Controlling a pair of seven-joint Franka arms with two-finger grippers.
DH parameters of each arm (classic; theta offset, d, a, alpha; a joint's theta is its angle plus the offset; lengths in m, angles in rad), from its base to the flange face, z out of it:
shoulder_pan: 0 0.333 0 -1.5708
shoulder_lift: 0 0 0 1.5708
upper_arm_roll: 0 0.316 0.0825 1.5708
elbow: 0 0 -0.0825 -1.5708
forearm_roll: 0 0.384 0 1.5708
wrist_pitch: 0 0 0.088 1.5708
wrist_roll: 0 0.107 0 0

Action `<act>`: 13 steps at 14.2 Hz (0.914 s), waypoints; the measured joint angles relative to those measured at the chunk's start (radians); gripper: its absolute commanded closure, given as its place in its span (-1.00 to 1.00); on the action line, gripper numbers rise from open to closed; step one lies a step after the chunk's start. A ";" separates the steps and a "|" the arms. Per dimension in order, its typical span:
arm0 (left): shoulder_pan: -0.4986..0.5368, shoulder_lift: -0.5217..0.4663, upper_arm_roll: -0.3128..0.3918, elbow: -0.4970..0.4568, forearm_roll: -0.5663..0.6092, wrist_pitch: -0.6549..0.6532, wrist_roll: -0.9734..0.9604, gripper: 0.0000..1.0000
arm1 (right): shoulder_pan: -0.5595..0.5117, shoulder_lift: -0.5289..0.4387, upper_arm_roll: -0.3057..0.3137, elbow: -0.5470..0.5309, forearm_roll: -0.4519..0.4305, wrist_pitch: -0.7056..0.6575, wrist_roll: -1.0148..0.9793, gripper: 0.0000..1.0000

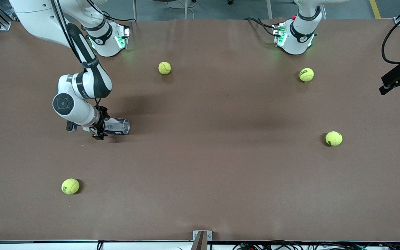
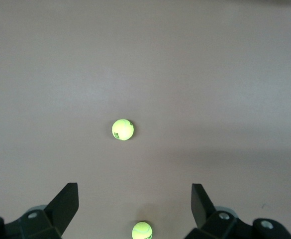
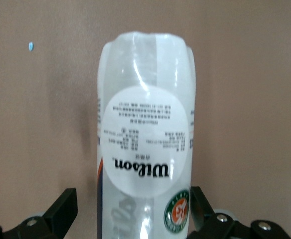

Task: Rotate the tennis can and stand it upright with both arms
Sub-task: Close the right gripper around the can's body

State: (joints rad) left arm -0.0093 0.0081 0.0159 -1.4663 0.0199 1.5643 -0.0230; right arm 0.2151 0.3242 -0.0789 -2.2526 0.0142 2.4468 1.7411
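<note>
The tennis can (image 1: 118, 126) lies on its side on the brown table, toward the right arm's end. It is a clear tube with a white and navy label, and its closed end points toward the table's middle. My right gripper (image 1: 99, 127) is open, low at the can, with a finger on each side. In the right wrist view the can (image 3: 145, 149) fills the space between the open fingers of the right gripper (image 3: 130, 204). My left gripper (image 1: 398, 83) is open and empty, high over the left arm's end of the table. It shows open in the left wrist view (image 2: 135, 199).
Several yellow-green tennis balls lie about the table: one (image 1: 164, 68) near the right arm's base, one (image 1: 306, 74) near the left arm's base, one (image 1: 333, 138) and one (image 1: 70, 186) nearer the front camera. Two balls show below the left gripper (image 2: 123, 129) (image 2: 142, 230).
</note>
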 measured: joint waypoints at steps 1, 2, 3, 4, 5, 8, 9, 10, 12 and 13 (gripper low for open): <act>0.000 0.000 0.000 0.000 0.000 0.000 0.000 -1.00 | -0.005 0.000 -0.001 -0.003 -0.004 0.001 0.000 -1.00; 0.000 0.000 0.000 0.000 0.000 0.000 0.000 -1.00 | -0.012 0.000 -0.001 -0.005 -0.009 0.003 0.000 -1.00; 0.000 0.000 0.000 0.000 0.000 0.000 0.000 -1.00 | -0.016 0.000 -0.001 -0.007 -0.015 0.004 0.000 -0.98; 0.000 0.000 0.000 0.000 0.000 0.000 0.000 -1.00 | -0.018 0.000 -0.001 -0.008 -0.017 0.004 0.000 -0.93; 0.000 0.000 0.000 0.000 0.000 0.000 0.000 -1.00 | -0.018 0.000 -0.001 -0.009 -0.017 0.005 0.000 -0.82; 0.000 0.000 0.000 0.000 0.000 0.000 0.000 -1.00 | -0.018 0.000 0.000 -0.012 -0.018 0.005 0.000 -0.54; 0.000 0.000 0.000 0.000 0.000 0.000 0.000 -1.00 | -0.018 0.000 0.001 -0.012 -0.018 0.007 0.000 -0.49; 0.000 0.000 0.000 0.000 0.000 0.000 0.000 -1.00 | -0.018 -0.001 0.001 -0.013 -0.018 0.010 0.000 -0.41; 0.000 0.000 0.000 0.000 0.000 0.000 0.000 -1.00 | -0.018 -0.003 0.001 -0.015 -0.019 0.013 0.000 -0.35; 0.000 0.000 0.000 0.000 0.000 0.000 0.000 -1.00 | -0.018 -0.004 0.001 -0.017 -0.019 0.014 0.000 -0.35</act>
State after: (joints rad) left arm -0.0093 0.0081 0.0158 -1.4663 0.0199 1.5643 -0.0230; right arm 0.1968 0.3199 -0.0780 -2.2692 -0.0047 2.4603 1.7409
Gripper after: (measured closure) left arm 0.000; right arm 0.282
